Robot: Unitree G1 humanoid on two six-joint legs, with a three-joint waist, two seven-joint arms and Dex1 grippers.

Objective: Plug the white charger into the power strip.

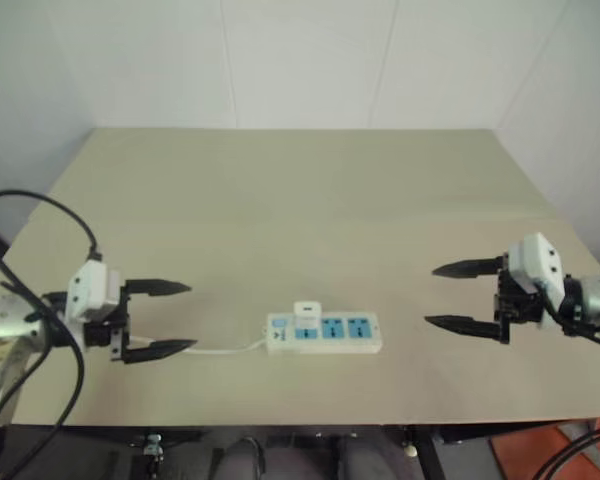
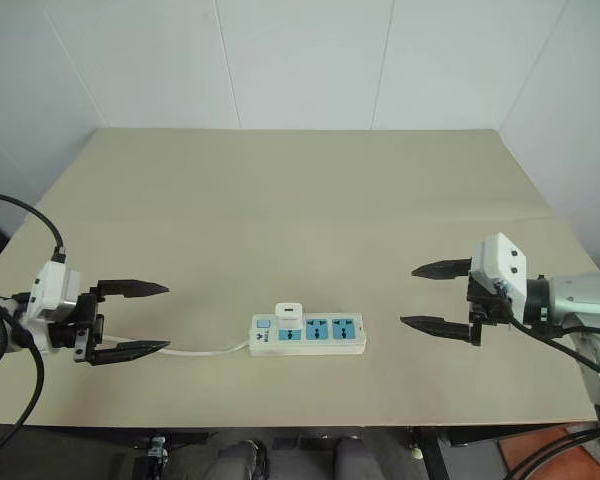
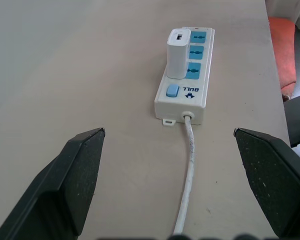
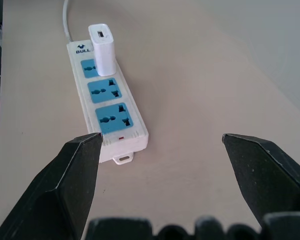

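From the head views, the white charger is seen standing upright in the power strip, in the socket nearest the switch; left gripper and right gripper are spread wide, well apart from it. In the wrist views, seating depth cannot be told; a half-seated plug could be toppled by a cord tug.

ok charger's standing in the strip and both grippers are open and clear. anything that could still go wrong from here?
Two things, both judgement calls:
1. The white charger stands tall in the socket nearest the switch of the power strip. How deep it sits cannot be told; it may be only partly in.
2. The cord runs right below the open left gripper. A low move there could snag it and drag the strip.
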